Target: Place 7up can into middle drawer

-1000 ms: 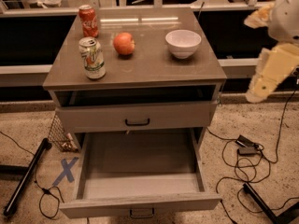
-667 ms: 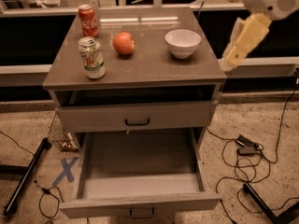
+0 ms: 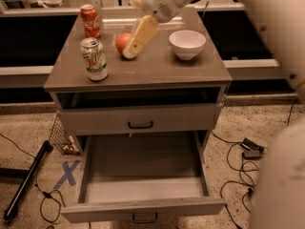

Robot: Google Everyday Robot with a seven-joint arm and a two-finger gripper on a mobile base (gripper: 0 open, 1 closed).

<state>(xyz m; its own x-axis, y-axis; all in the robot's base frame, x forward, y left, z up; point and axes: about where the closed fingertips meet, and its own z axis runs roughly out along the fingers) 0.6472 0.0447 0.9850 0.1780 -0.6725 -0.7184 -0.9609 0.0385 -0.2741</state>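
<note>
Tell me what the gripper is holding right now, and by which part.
Nothing: the gripper hangs over the cabinet top in front of the red fruit, and the 7up can stands apart, untouched.

Matt plastic hand (image 3: 132, 49) above smooth wooden top (image 3: 157, 69) (7up can (image 3: 94, 59): shiny metal).

Speckled beige floor (image 3: 259, 123) carried black cables (image 3: 248, 147), a blue tape X (image 3: 66, 173) and a black pole (image 3: 26, 182) at left. Dark panels (image 3: 28, 42) with a pale ledge (image 3: 24, 73) stood behind the counter (image 3: 157, 68). The end effector (image 3: 136, 41) hung over its top.
</note>
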